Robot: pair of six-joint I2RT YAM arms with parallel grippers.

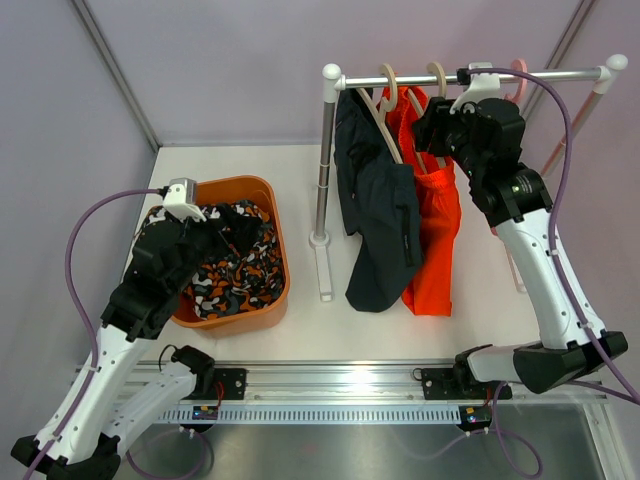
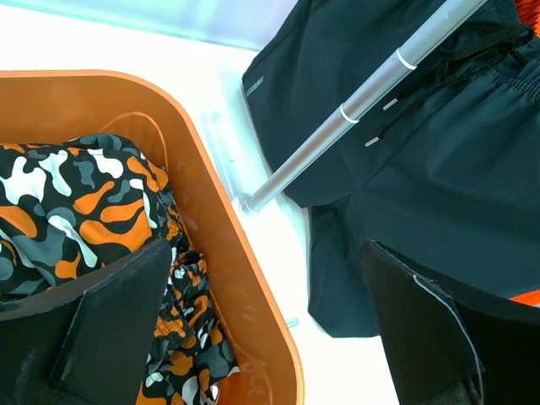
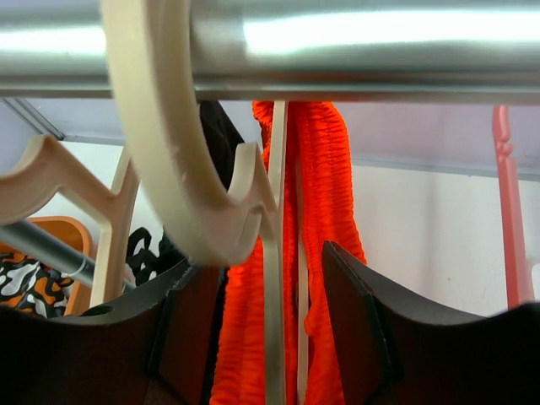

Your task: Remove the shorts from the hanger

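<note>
Dark navy shorts [image 1: 378, 205] and bright orange shorts [image 1: 437, 235] hang on cream hangers [image 1: 388, 88] from the rack rail [image 1: 470, 76]. Camouflage shorts [image 1: 238, 268] lie in the orange bin [image 1: 281, 262]. My right gripper [image 1: 430, 130] is up at the rail. In the right wrist view it [image 3: 274, 337] is open, its jaws standing either side of the orange waistband [image 3: 316, 219] and the hanger's bar [image 3: 274, 278]. My left gripper [image 1: 222, 232] hovers over the bin. In the left wrist view it [image 2: 270, 337] is open and empty, above the bin rim [image 2: 240, 253] and the camouflage shorts [image 2: 80, 202].
The rack's upright pole [image 1: 324, 165] and its foot stand between the bin and the hanging shorts. A pink hanger [image 1: 520, 78] hangs at the rail's right end. In the left wrist view the navy shorts [image 2: 439, 186] hang behind the pole [image 2: 354, 105]. Walls enclose the table.
</note>
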